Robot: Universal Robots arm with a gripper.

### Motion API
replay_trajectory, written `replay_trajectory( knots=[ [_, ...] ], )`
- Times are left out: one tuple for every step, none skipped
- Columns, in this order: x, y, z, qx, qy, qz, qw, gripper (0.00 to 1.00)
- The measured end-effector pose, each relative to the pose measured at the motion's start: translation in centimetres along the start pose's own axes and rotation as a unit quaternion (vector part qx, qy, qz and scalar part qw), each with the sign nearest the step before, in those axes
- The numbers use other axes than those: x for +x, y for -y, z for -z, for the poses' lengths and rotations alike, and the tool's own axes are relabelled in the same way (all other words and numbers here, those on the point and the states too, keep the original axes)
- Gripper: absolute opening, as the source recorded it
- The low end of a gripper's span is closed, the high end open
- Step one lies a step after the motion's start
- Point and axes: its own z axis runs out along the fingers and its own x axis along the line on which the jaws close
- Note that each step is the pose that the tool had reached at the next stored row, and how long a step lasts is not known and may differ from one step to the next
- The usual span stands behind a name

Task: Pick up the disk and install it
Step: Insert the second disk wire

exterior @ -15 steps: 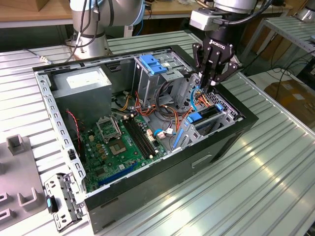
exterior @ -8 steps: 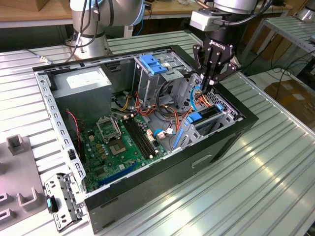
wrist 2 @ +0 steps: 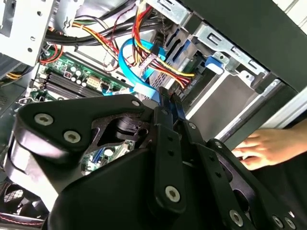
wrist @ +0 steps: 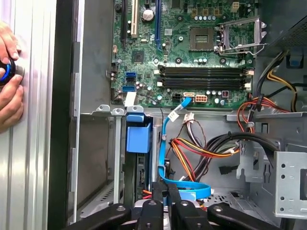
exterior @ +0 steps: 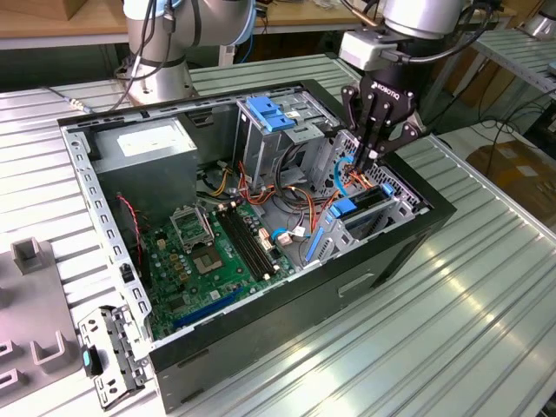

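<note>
exterior view first: i hang over the open computer case point(exterior: 373, 276), which lies on its side on the ribbed metal table point(exterior: 469, 347). my gripper point(exterior: 359, 165) reaches down into the case at about two o'clock from the picture's centre, fingers drawn together with nothing clearly between them. the disk point(exterior: 352, 208) stands on edge in the drive bay just under my fingertips, toward five o'clock from them, its blue carrier facing the motherboard point(exterior: 217, 252). the grey cage with the blue latch point(exterior: 268, 113) sits at about ten o'clock from my gripper, and the grey power supply box point(exterior: 148, 148) lies well apart at nine o'clock, against the far wall of the case.

second wrist view: my gripper point(wrist 2: 168, 96) shows its two black fingers pressed side by side. their tips sit right at the flat blue data cable point(wrist 2: 130, 72) and the bundle of red, yellow and black wires point(wrist 2: 153, 52) — whether they touch the cable i cannot tell. a person's hand point(wrist 2: 268, 146) rests outside the case wall.

first wrist view: my gripper point(wrist: 165, 190) is closed, tips beside the loop of the blue data cable point(wrist: 194, 189). the disk point(wrist: 139, 136) sits slotted in its bay just beside my fingers, between them and the motherboard point(wrist: 192, 48). outside the case a person's hand point(wrist: 10, 103) holds a small blue-ringed object — on the table.
</note>
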Motion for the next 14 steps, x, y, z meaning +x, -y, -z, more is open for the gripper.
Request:
replay_trajectory(
  knots=[
    [0.07, -0.1, -0.14, 0.0003, 0.001, 0.001, 1.0, 0.16],
    [0.15, -0.22, -0.3, 0.0006, 0.0013, 0.003, 0.99999, 0.16],
    [0.23, -0.33, -0.43, 0.0009, 0.0012, 0.004, 0.99999, 0.16],
    [0.42, -0.5, -0.61, 0.002, 0.0023, 0.005, 0.99998, 0.16],
    [0.69, -0.58, -0.77, 0.0038, 0.0048, 0.005, 0.99997, 0.16],
    [0.91, -0.6, -0.85, 0.0052, 0.0062, 0.005, 0.99995, 0.16],
    [1.17, -0.65, -0.92, 0.0069, 0.0076, 0.006, 0.99993, 0.16],
    [1.49, -0.72, -1.03, 0.0096, 0.0091, 0.006, 0.9999, 0.16],
    [1.67, -0.78, -1.13, 0.0117, 0.0101, 0.006, 0.99986, 0.16],
    [1.79, -0.82, -1.18, 0.013, 0.0107, 0.006, 0.99984, 0.16],
    [1.99, -0.89, -1.3, 0.0152, 0.0119, 0.006, 0.9998, 0.16],
    [2.16, -0.97, -1.42, 0.0169, 0.0127, 0.006, 0.99976, 0.16],
    [2.48, -1.11, -1.63, 0.0204, 0.0144, 0.007, 0.99966, 0.16],
    [2.63, -1.18, -1.72, 0.0222, 0.0153, 0.007, 0.99961, 0.16]
  ],
)
